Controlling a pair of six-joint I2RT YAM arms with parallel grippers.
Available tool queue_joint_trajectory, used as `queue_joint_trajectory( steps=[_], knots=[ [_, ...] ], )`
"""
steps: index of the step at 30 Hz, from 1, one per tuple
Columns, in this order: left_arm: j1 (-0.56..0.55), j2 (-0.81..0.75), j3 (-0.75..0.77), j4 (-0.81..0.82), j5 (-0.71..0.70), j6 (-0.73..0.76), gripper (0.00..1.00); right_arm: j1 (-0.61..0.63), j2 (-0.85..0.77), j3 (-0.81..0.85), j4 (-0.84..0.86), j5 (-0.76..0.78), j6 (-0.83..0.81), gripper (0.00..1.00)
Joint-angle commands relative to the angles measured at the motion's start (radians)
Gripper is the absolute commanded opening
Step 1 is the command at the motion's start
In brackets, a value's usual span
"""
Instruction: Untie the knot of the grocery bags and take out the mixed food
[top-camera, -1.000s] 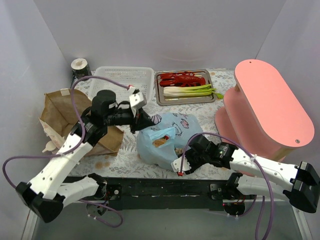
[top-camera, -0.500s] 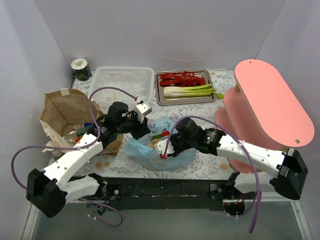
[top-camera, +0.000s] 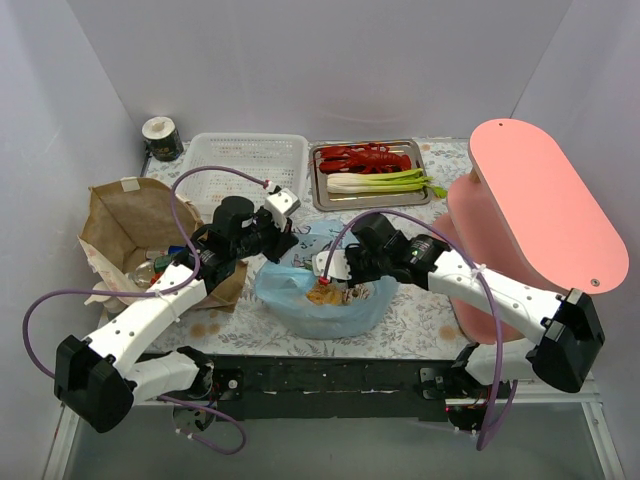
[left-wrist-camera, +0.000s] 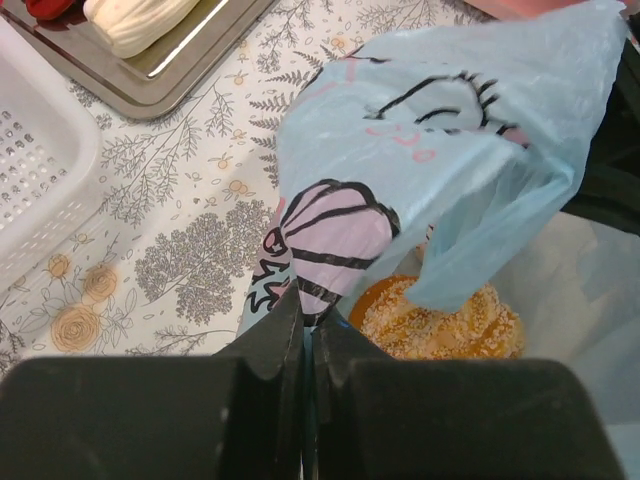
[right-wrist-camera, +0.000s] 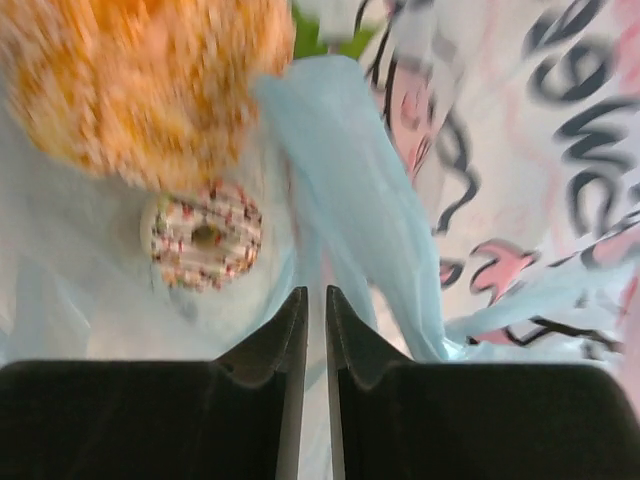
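The light-blue plastic bag (top-camera: 330, 312) lies open mid-table, its mouth held only by my left gripper. My left gripper (top-camera: 287, 243) is shut on the printed film of the bag's far left rim (left-wrist-camera: 330, 235). My right gripper (top-camera: 334, 268) is nearly shut and empty, over the bag's open mouth. Inside the bag lie an orange cupcake-like piece (top-camera: 322, 294), (left-wrist-camera: 440, 320), (right-wrist-camera: 140, 80) and a small sprinkled ring (right-wrist-camera: 205, 235). The brown paper bag (top-camera: 135, 225) stands open at the left. The red lobster (top-camera: 365, 157) and the leek (top-camera: 385, 182) lie on a metal tray (top-camera: 325, 203).
A white slotted basket (top-camera: 245, 160) stands behind the left arm, beside the tray. A pink two-tier stand (top-camera: 540, 215) fills the right side. A small dark pot (top-camera: 160, 138) sits in the back left corner. White walls enclose the table.
The right gripper went from the bag's near right side up to its mouth. The left gripper came down and nearer. The bag's mouth now gapes wider, showing the food.
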Motion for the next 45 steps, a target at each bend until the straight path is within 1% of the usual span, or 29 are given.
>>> queue_joint_trajectory(
  steps=[1, 3, 5, 6, 7, 9, 10, 11, 14, 15, 16, 19, 20, 21, 23, 24, 25, 28, 29, 30, 33, 36, 41, 45],
  knots=[
    [0.011, -0.012, 0.0, 0.057, -0.002, -0.022, 0.0, -0.034, -0.021, -0.022, -0.087, 0.106, 0.014, 0.18],
    [0.013, -0.01, -0.001, 0.057, 0.008, -0.023, 0.0, -0.038, -0.019, -0.002, -0.093, 0.089, 0.021, 0.18],
    [0.013, -0.009, -0.001, 0.057, 0.023, -0.03, 0.0, -0.038, -0.012, 0.077, -0.138, 0.019, 0.036, 0.18],
    [0.011, -0.009, -0.001, 0.057, 0.027, -0.033, 0.0, -0.038, -0.004, 0.115, -0.168, -0.1, 0.037, 0.18],
    [0.011, -0.009, 0.0, 0.057, 0.031, -0.033, 0.0, -0.037, 0.016, 0.193, -0.229, -0.157, 0.039, 0.18],
    [0.013, -0.005, 0.006, 0.057, 0.035, -0.034, 0.0, -0.032, 0.036, 0.247, -0.263, -0.283, 0.062, 0.19],
    [0.013, -0.004, 0.01, 0.057, 0.035, -0.036, 0.0, -0.031, 0.056, 0.274, -0.278, -0.316, 0.071, 0.2],
    [0.013, 0.001, 0.014, 0.057, 0.035, -0.04, 0.0, -0.026, 0.065, 0.31, -0.294, -0.345, 0.077, 0.23],
    [0.011, 0.01, 0.022, 0.056, 0.05, -0.036, 0.0, -0.015, 0.097, 0.349, -0.291, -0.434, 0.085, 0.31],
    [0.013, 0.011, 0.022, 0.055, 0.054, -0.031, 0.0, -0.015, 0.105, 0.347, -0.277, -0.46, 0.088, 0.31],
    [0.013, 0.016, 0.023, 0.055, 0.052, -0.027, 0.0, -0.011, 0.12, 0.346, -0.259, -0.46, 0.115, 0.31],
    [0.013, 0.019, 0.034, 0.049, 0.029, -0.007, 0.0, 0.002, 0.148, 0.326, -0.171, -0.413, 0.166, 0.2],
    [0.011, 0.022, 0.036, 0.047, 0.026, -0.005, 0.0, 0.015, 0.149, 0.315, -0.144, -0.381, 0.181, 0.14],
    [0.013, 0.021, 0.037, 0.044, 0.023, -0.002, 0.0, 0.018, 0.148, 0.271, -0.054, -0.306, 0.201, 0.12],
    [0.013, 0.016, 0.037, 0.037, 0.014, -0.002, 0.0, 0.02, 0.119, 0.208, 0.048, -0.263, 0.228, 0.07],
    [0.013, 0.016, 0.037, 0.034, 0.012, -0.003, 0.0, 0.02, 0.105, 0.112, 0.117, -0.202, 0.231, 0.06],
    [0.013, 0.011, 0.039, 0.027, 0.012, -0.005, 0.0, 0.02, 0.076, 0.072, 0.254, -0.177, 0.24, 0.05],
    [0.013, 0.002, 0.031, 0.014, 0.011, -0.005, 0.0, 0.022, 0.071, -0.045, 0.384, -0.1, 0.188, 0.02],
    [0.013, 0.001, 0.025, 0.011, 0.003, 0.0, 0.0, 0.019, 0.074, -0.068, 0.403, -0.069, 0.171, 0.01],
    [0.013, -0.007, 0.013, 0.009, 0.001, 0.003, 0.0, 0.015, 0.083, -0.086, 0.419, -0.005, 0.169, 0.01],
    [0.013, -0.021, -0.007, 0.017, 0.003, 0.012, 0.0, -0.014, 0.09, -0.122, 0.433, 0.058, 0.169, 0.01],
    [0.013, -0.015, -0.009, 0.023, 0.031, 0.015, 0.0, -0.031, 0.077, -0.16, 0.461, 0.089, 0.145, 0.01],
    [0.016, -0.001, -0.024, 0.026, 0.077, 0.013, 0.0, -0.031, 0.088, -0.214, 0.521, 0.094, 0.12, 0.01],
    [0.023, 0.002, -0.036, 0.046, 0.089, 0.001, 0.0, -0.034, 0.129, -0.197, 0.515, 0.04, 0.106, 0.02]
  ],
)
